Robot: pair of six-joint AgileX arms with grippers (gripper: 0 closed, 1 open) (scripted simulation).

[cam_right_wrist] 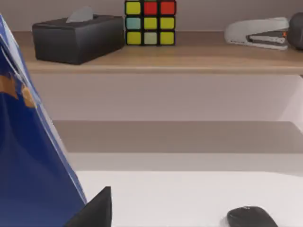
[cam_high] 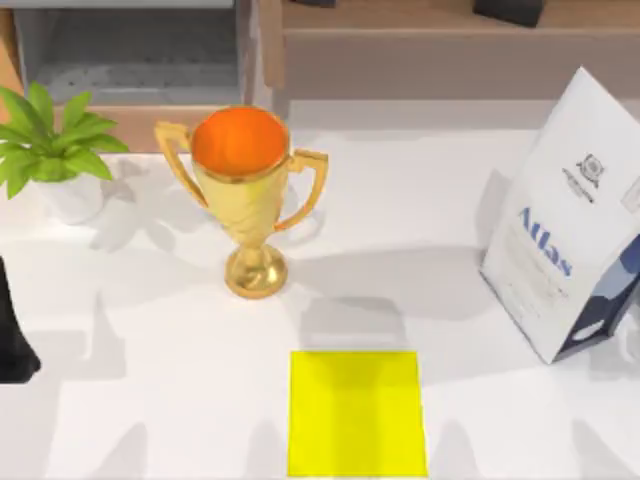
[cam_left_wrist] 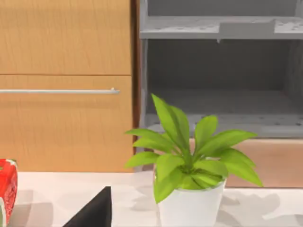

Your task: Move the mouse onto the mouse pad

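The yellow mouse pad [cam_high: 356,413] lies flat at the front middle of the table with nothing on it. A dark mouse [cam_right_wrist: 251,217] sits on the white table in the right wrist view, to one side of the blue-and-white bag [cam_right_wrist: 28,156]. A dark part of my right gripper [cam_right_wrist: 94,208] shows at that view's edge, apart from the mouse. My left arm [cam_high: 15,330] stays parked at the table's left edge, and a dark part of its gripper [cam_left_wrist: 94,210] shows in the left wrist view.
A gold trophy [cam_high: 245,185] stands behind the pad. A potted plant [cam_high: 50,150] is at the back left and the "Atlas" bag [cam_high: 570,220] at the right. A shelf holds a tissue box [cam_right_wrist: 75,38], a colour cube [cam_right_wrist: 150,22] and a stapler [cam_right_wrist: 258,33].
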